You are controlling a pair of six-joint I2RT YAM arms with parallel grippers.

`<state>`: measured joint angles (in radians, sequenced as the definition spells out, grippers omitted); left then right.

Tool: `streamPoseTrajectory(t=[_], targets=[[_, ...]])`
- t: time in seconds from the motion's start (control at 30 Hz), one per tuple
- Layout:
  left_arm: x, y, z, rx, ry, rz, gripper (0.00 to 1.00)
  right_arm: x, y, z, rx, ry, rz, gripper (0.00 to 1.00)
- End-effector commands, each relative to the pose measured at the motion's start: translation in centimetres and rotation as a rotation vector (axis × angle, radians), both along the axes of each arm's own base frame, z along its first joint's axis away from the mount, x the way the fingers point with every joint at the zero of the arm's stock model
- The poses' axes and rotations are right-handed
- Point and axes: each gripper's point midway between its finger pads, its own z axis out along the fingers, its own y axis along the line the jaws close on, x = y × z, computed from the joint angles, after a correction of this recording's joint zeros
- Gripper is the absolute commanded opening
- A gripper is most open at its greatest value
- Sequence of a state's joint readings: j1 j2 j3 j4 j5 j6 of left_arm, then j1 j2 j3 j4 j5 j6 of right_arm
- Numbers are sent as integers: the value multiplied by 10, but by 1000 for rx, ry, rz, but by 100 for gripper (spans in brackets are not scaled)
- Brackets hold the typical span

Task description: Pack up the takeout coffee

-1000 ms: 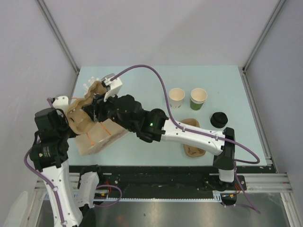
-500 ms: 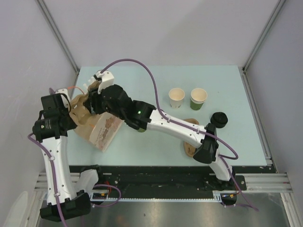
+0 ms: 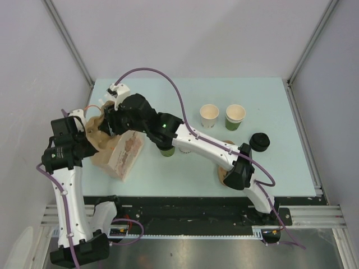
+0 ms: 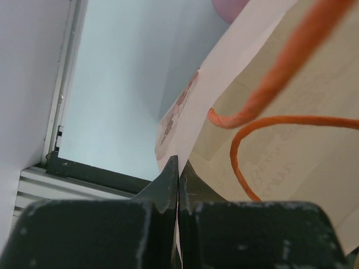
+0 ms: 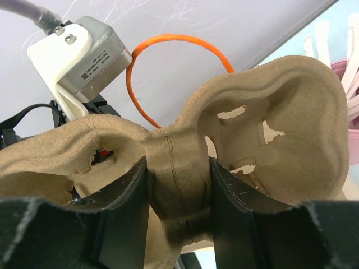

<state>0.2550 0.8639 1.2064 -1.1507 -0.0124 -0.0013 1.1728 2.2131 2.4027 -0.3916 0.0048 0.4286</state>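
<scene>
My right gripper point(image 3: 110, 120) point(image 5: 176, 185) is shut on the middle bridge of a brown pulp two-cup tray point(image 3: 99, 132) point(image 5: 269, 134) and holds it at the mouth of a brown paper bag point(image 3: 122, 156) point(image 4: 280, 162) at the table's left. My left gripper point(image 3: 84, 133) point(image 4: 178, 168) is shut on the bag's edge; the bag's orange handle point(image 4: 263, 120) hangs beside it. A dark green cup point(image 3: 166, 150) shows partly under my right forearm, its top hidden. The white lidded cup shows partly beside it.
A lidless white cup point(image 3: 209, 115) and a lidless green cup point(image 3: 235, 116) stand at the back right. A black lid point(image 3: 259, 141) lies at the right. A second pulp tray point(image 3: 226, 168) lies under my right arm. A pink holder point(image 5: 350, 73) stands behind the bag.
My right gripper has carried the pulp tray left and down toward the bag's mouth. My left arm has shifted and the bag has turned. The dark green cup has come into sight.
</scene>
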Motion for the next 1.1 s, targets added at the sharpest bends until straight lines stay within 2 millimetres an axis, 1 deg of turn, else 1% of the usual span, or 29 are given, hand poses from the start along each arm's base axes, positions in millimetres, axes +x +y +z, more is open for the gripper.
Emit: streamPoseTrajectory(t=[0.0, 0.07, 0.13, 0.17, 0.2, 0.23, 0.27, 0.37, 0.47, 0.5, 0.53, 0.57, 0.6, 0.63, 0.67, 0.7, 0.73, 0.8, 0.97, 1.0, 1.03, 1.07], targets=[[27, -37, 41, -112, -182, -178, 1, -21, -4, -98, -294, 6, 132, 0], [29, -35, 40, -127, -175, -168, 0, -21, -12, -108, -342, 1, 136, 0], [31, -33, 40, -121, -175, -161, 0, -19, -18, -112, -364, 3, 140, 0], [32, -30, 42, -116, -175, -156, 0, -18, -24, -112, -377, -6, 144, 0], [32, -29, 44, -113, -182, -150, 0, -17, -26, -112, -388, -35, 153, 0], [32, -31, 45, -107, -186, -182, 0, -17, -28, -111, -392, -45, 157, 0], [33, -33, 48, -108, -195, -200, 0, -16, -28, -107, -385, -48, 158, 0], [32, -37, 55, -96, -213, -249, 0, -22, -25, -102, -381, -44, 182, 0], [28, -35, 57, -51, -223, -278, 1, -20, -27, -118, -426, 4, 149, 0], [27, -35, 57, -43, -219, -290, 0, -17, -29, -120, -426, 22, 137, 0], [27, -37, 58, -44, -220, -298, 0, -15, -31, -127, -440, 46, 128, 0], [27, -39, 62, -44, -230, -312, 0, -14, -32, -131, -452, 52, 122, 0], [26, -43, 64, -59, -233, -333, 0, -7, -35, -133, -463, 57, 104, 0], [26, -46, 66, -66, -240, -345, 0, -5, -43, -146, -505, 84, 96, 0], [24, -50, 72, -73, -250, -362, 0, 0, -47, -150, -513, 119, 77, 0], [24, -59, 75, -104, -262, -403, 1, 1, -51, -154, -523, 146, 74, 0], [24, -62, 76, -120, -263, -414, 0, 6, -59, -158, -544, 157, 61, 0], [23, -66, 77, -145, -259, -421, 0, 10, -64, -154, -563, 118, 55, 0], [25, -58, 78, -122, -241, -387, 0, 9, -71, -153, -565, 134, 58, 0], [24, -58, 76, -120, -235, -394, 0, 8, -70, -151, -560, 130, 59, 0], [24, -59, 71, -127, -222, -404, 0, 9, -66, -147, -542, 117, 60, 0], [22, -60, 65, -132, -207, -403, 0, 6, -62, -142, -529, 100, 71, 0]])
